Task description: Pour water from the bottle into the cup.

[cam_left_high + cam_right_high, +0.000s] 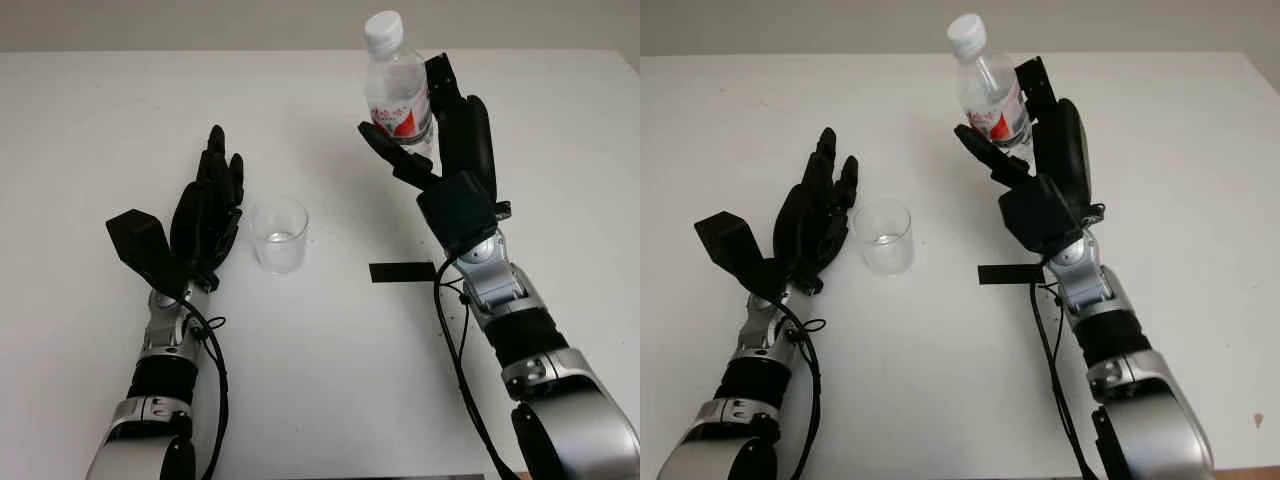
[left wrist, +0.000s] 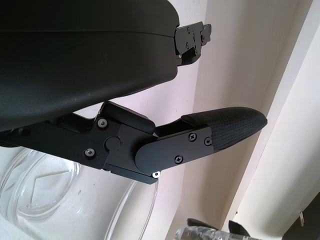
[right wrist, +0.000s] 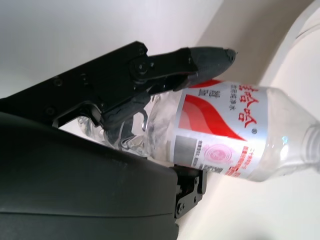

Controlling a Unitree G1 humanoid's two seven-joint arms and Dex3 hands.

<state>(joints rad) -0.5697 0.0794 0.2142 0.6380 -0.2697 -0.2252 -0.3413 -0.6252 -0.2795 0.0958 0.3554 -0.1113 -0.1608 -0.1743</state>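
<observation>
Bottle (image 1: 397, 88): capped, upright, gripped by right hand (image 1: 440, 150) above the white table (image 1: 320, 360). Right wrist view adds its red label (image 3: 220, 125). Cup (image 1: 279, 234): on table, just beside open left hand (image 1: 205, 215). Black strip (image 1: 402, 271): near right wrist.

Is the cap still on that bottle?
Yes. The bottle, upright in the right robot hand, has its white cap on top.

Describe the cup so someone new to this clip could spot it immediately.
On the white table, look just beside the open left hand, near the middle. The cup is a short, clear, open-topped tumbler standing upright, unlike the taller capped bottle with a red label, held up by the right hand.
</observation>
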